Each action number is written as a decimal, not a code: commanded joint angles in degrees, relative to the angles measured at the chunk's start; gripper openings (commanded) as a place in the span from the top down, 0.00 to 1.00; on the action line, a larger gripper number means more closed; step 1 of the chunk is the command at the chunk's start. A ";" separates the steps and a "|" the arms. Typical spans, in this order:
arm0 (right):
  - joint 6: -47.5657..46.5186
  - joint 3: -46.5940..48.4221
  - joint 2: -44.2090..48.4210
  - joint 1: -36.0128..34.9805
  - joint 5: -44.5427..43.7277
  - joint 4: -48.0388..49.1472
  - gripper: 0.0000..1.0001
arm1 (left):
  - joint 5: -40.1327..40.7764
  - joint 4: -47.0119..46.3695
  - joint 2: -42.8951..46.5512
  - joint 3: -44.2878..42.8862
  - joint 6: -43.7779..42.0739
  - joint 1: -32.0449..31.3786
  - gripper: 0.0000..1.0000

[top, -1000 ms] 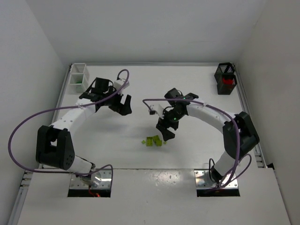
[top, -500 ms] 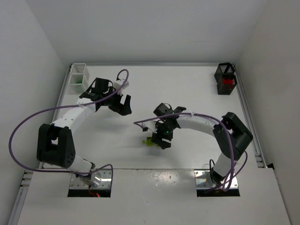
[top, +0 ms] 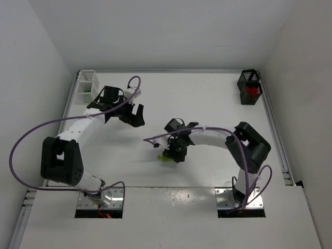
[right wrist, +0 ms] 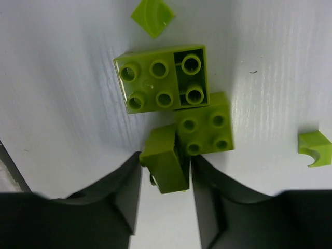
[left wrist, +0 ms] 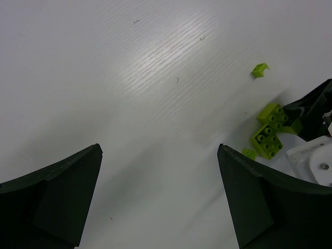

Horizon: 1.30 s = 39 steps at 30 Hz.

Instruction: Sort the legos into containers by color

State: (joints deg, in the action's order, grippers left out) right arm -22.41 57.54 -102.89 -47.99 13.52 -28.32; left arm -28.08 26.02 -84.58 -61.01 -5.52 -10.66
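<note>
1. Plainly, the right gripper's (right wrist: 165,161) jaws stand narrow on a small brick (right wrist: 167,168). It is lime and pinched at a tilt, at the near middle of the table (top: 207,98).
2. That piece touches a square brick (right wrist: 205,127), which butts against a long brick (right wrist: 161,78). A lift may drag either along, or the tilted piece may twist free and drop.
3. A loose wedge (right wrist: 152,15) and arch (right wrist: 315,148) lie apart from the pile, and a careless sweep could scatter them.
4. Just beyond, the left gripper (left wrist: 159,150) hangs wide and holds nothing. A carry leftward could strike it.
5. At the far corners sit the white bin (top: 86,85) on the left and the black bin (top: 250,85) on the right, which holds red legos (top: 251,89). Lime dropped there would be a missort. Both bins hug the rim (top: 272,124), so room behind them is tight, while mid-table is open.
</note>
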 commanded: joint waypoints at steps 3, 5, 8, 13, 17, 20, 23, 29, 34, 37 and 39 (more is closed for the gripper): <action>0.88 0.56 0.49 -0.88 -1.04 2.56 0.69 | -1.02 -2.38 0.02 -0.86 0.16 1.34 0.00; 1.50 0.56 1.20 -0.88 -1.04 2.56 0.75 | -1.02 -2.38 0.02 -0.86 0.16 1.34 0.00; 2.73 0.04 3.92 -0.88 -1.04 0.99 0.83 | 0.03 -2.38 0.02 -0.86 0.68 1.34 0.00; 5.97 -0.50 12.95 0.44 -1.03 -2.35 0.95 | 0.57 -2.38 0.55 -0.86 0.68 1.34 0.00; 10.80 0.73 18.24 4.20 -8.66 -2.36 1.00 | 0.57 -2.38 0.55 -0.86 0.68 1.34 0.00; 12.74 3.54 18.25 9.04 -12.54 -1.74 1.00 | 0.04 -2.38 -0.67 -1.38 0.68 1.34 0.00; 13.96 9.40 15.90 17.36 -13.87 0.27 1.00 | 0.82 -2.38 -0.68 -2.44 0.68 1.34 0.00; 14.50 28.82 2.83 34.78 -11.85 -3.32 1.00 | 0.83 -2.38 -0.15 -2.44 -1.33 0.73 0.00; 12.66 50.28 -10.73 46.30 -13.87 -7.54 1.00 | -0.93 -1.67 -0.68 -0.52 -4.32 -3.84 0.00; 11.87 61.52 -18.82 50.35 -13.88 -10.51 1.00 | 1.17 -1.67 -0.68 0.80 -5.55 -8.05 0.00; 14.14 71.89 -23.21 52.72 -13.17 -13.16 1.00 | 3.11 -1.67 -1.29 0.81 -6.08 -9.64 0.00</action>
State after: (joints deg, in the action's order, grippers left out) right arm -9.96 119.22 -122.69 2.81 -0.01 -36.75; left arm -26.30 25.15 -85.45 -60.82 -9.04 -17.61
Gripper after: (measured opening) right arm 0.282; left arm 0.995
